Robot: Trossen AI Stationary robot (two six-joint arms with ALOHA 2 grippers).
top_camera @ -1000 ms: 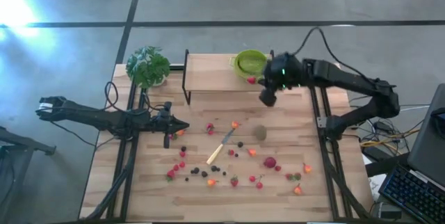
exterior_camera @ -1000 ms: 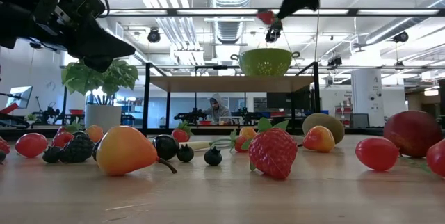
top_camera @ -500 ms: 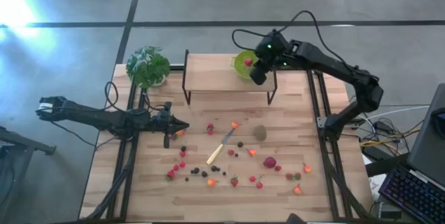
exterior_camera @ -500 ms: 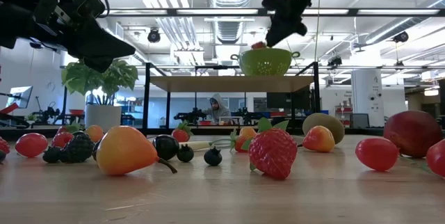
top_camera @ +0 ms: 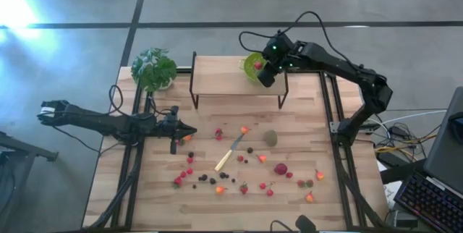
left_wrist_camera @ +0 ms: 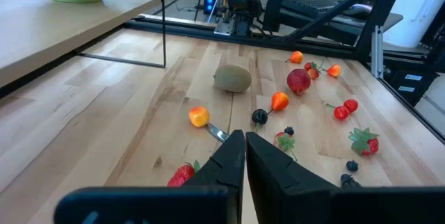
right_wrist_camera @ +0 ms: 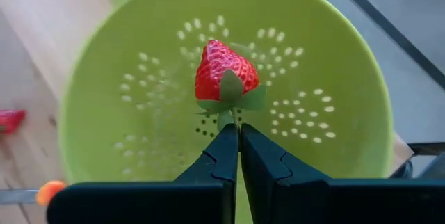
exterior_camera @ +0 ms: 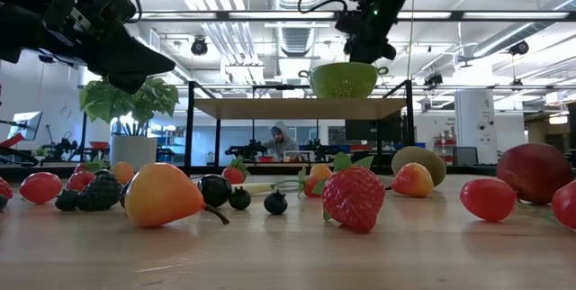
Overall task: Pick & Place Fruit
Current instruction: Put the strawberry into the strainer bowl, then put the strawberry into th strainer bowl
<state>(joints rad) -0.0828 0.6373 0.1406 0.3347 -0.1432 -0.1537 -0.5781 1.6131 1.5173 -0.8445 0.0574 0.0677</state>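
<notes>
My right gripper (top_camera: 265, 74) is over the green colander (top_camera: 252, 66) on the raised wooden shelf (top_camera: 224, 79) and is shut on a red strawberry (right_wrist_camera: 224, 71). The strawberry hangs over the colander's bowl (right_wrist_camera: 139, 113); in the low view it does not show above the rim (exterior_camera: 345, 67). More fruit lies loose on the table: strawberries (exterior_camera: 353, 197), dark berries (top_camera: 204, 179) and a brown kiwi (top_camera: 270, 137). My left gripper (top_camera: 189, 132) is shut at the table's left and holds nothing. My right gripper pinches the strawberry's green leafy stem end (right_wrist_camera: 225, 115) between its two fingertips (right_wrist_camera: 228, 140). The fingers slant downward from the table's right side. The strawberry sticks out beyond the fingertips, red tip away from them, clear of the colander's wall.
A potted plant (top_camera: 153, 68) stands at the far left corner. A pale-handled knife (top_camera: 228, 155) lies among the fruit at mid table. The shelf stands on thin black legs (top_camera: 194, 88). Black rails (top_camera: 334, 139) run along both table sides.
My right gripper has swung from in front of the shelf's right end toward the far edge and a little left, to above the colander, and has come down, still shut on the strawberry. The strawberry has sunk below the colander's rim in the low view.
</notes>
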